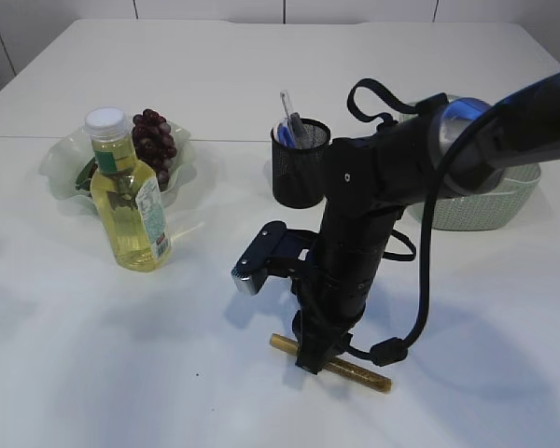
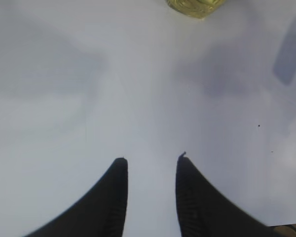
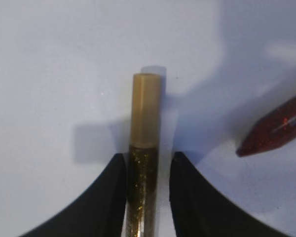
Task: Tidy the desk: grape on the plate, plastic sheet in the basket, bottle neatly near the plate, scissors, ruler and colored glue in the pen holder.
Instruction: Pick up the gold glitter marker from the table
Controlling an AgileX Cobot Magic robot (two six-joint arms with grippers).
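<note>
Glue sticks: 2, gold [image 3: 144,163] & red [image 3: 277,126], on tabletop [image 1: 261,84]
Bottle [image 1: 127,194]: 1
Right claw [image 1: 314,358]: pointing down, fingers each side of gold stick, grip unclear
Left claw [image 2: 150,165]: released, empty

Exterior view: raised, slanting down across the table [image 1: 93,373]. Left wrist view: looks down close over bare table. Right wrist view: very near, straight down on gold glue stick [image 3: 144,148], shared with exterior view [image 1: 355,371].

I see a white table [image 1: 261,84]. The bottle [image 1: 129,191] holds pale yellow liquid under a white cap. Grapes [image 1: 155,145] are dark purple on a translucent pale green plate [image 1: 61,168]. The pen holder [image 1: 299,166] is black mesh, the basket [image 1: 495,205] pale green. One glue stick [image 3: 144,163] is gold glitter with a tan cap; a second glue stick [image 3: 276,128] is red glitter.
</note>
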